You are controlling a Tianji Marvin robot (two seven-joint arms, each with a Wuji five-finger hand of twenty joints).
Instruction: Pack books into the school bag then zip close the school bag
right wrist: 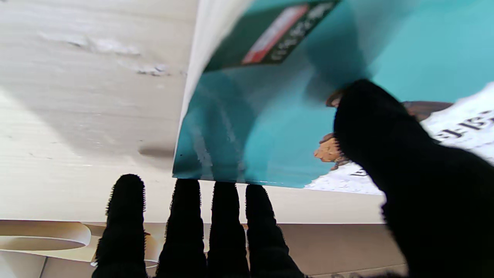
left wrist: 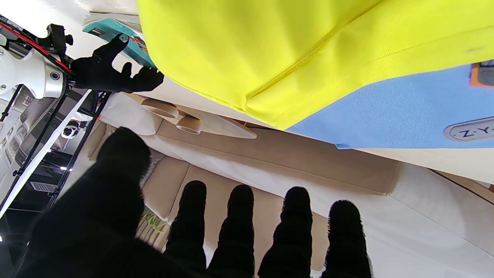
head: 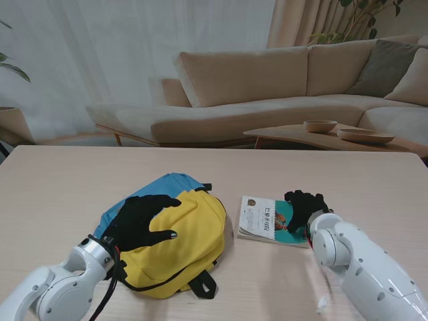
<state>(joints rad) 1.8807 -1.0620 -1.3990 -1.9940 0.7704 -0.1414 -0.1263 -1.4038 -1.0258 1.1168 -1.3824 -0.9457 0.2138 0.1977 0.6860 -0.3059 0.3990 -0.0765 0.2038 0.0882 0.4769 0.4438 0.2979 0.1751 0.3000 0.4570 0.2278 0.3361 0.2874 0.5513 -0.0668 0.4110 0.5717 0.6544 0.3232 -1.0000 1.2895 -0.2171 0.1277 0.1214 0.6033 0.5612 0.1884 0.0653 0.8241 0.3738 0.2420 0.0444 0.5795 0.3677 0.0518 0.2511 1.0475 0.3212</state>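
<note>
The school bag [head: 175, 231], yellow with a blue far panel, lies flat on the table [head: 60, 180], left of centre. The left hand [head: 142, 221] rests palm down on its near left part, black-gloved fingers [left wrist: 239, 216] spread wide and gripping nothing; in the left wrist view the yellow fabric and blue panel fill much of the top of the frame. Just right of the bag, apart from it, a teal and white book [head: 266, 219] lies on the table. The right hand [head: 306, 208] is on the book's right end. In the right wrist view its thumb [right wrist: 370, 119] presses on the teal cover while the four fingers [right wrist: 227, 216] reach past the book's far edge. Whether they curl under that edge I cannot tell, so the grip is unclear. Beyond the table stand a beige sofa [head: 267, 87] and a low table with two bowls [head: 319, 126].
</note>
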